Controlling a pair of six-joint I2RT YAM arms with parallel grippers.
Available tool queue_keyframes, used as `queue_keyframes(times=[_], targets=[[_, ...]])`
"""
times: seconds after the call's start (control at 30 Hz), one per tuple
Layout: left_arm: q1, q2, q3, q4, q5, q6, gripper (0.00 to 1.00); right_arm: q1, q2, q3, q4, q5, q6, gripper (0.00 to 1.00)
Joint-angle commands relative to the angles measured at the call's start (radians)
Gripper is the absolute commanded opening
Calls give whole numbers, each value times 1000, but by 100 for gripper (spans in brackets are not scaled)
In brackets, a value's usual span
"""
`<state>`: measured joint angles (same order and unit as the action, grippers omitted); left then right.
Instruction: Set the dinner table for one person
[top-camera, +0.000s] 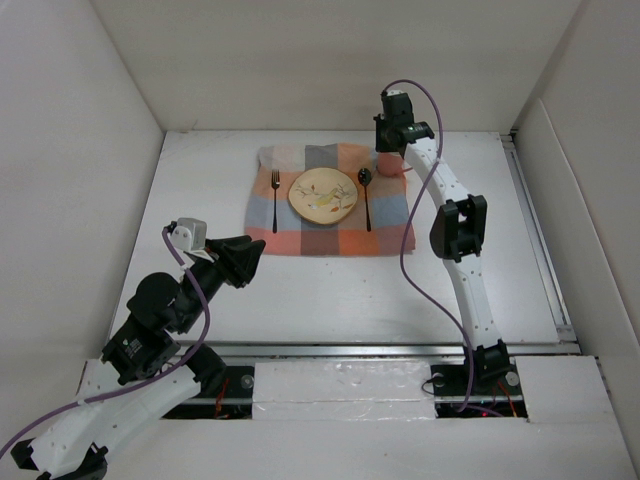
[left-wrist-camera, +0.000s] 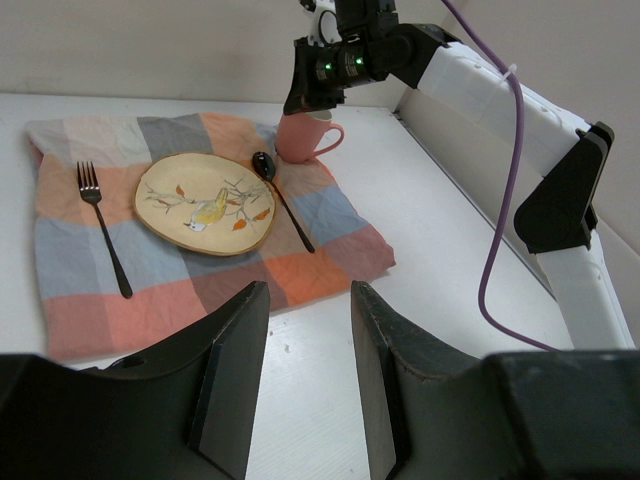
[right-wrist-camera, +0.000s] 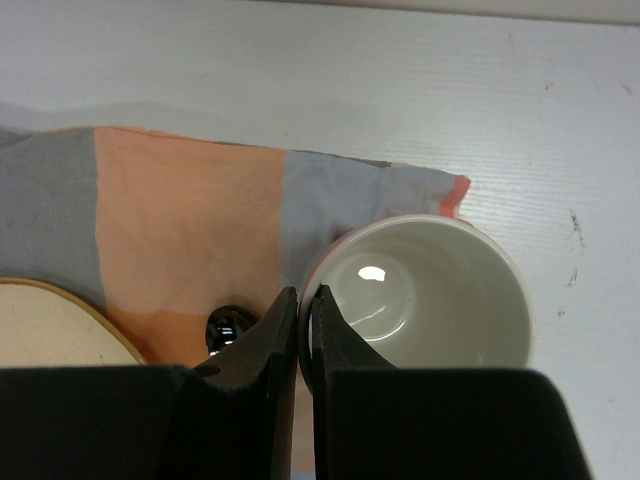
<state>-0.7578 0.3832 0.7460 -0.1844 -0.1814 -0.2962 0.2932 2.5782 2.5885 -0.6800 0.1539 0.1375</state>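
Note:
On the white dinner table lies a checked cloth. On it are a cream bird plate, a dark fork to its left and a dark spoon to its right. A pink mug stands upright at the cloth's far right corner. My right gripper is shut on the mug's rim, one finger inside and one outside. My left gripper is open and empty, over bare table near the cloth's front edge.
White walls enclose the table at the back and both sides. A metal rail runs along the near edge. The right arm with its purple cable reaches over the table's right half.

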Motion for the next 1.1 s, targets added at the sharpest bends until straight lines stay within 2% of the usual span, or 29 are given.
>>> queue_keyframes(times=[0.0,0.03,0.13,0.17,0.23,0.27,0.37,0.53,0.6,0.63,0.67,0.73,0.8,0.83,0.9,0.93,0.97,1.03,1.07], targets=[[-3,19,-5,34,-10,12,35,0,-10,68,140,-17,-15,0],[-3,17,-5,36,-10,11,35,0,-9,64,140,-11,-15,0],[-3,22,-5,37,-7,11,35,0,-32,-2,154,10,-15,14],[-3,23,-5,37,-7,11,35,0,-42,-39,160,15,-18,28],[-3,25,-5,37,-6,12,35,0,-70,-57,175,29,-15,42],[-3,25,-5,37,-9,11,35,0,-79,-56,175,32,-15,52],[-3,20,-4,33,-15,11,38,0,-117,-51,171,33,-16,65],[-3,17,-4,30,-33,11,45,9,-222,-83,165,76,-15,72],[-3,14,-4,28,-39,11,49,18,-315,-123,184,139,-3,59],[-3,14,-4,28,-41,9,55,32,-355,-193,204,201,-4,55],[-3,14,-4,26,-43,9,58,44,-396,-236,226,211,-19,100],[-3,23,1,17,-64,5,69,44,-531,-347,281,201,-29,100],[8,31,4,14,-66,5,76,55,-617,-411,284,130,-30,100],[18,34,6,14,-56,0,80,55,-720,-454,287,110,-29,100],[43,42,6,16,-46,-9,82,87,-843,-655,336,99,-23,100],[43,42,7,17,-41,-12,85,101,-986,-744,367,107,-22,100],[43,46,9,19,-40,-15,86,118,-1063,-922,394,116,-15,100],[43,57,24,13,-61,-29,89,165,-1217,-1095,467,159,3,100],[43,59,29,2,-78,-35,90,176,-1375,-1176,480,176,46,100]])
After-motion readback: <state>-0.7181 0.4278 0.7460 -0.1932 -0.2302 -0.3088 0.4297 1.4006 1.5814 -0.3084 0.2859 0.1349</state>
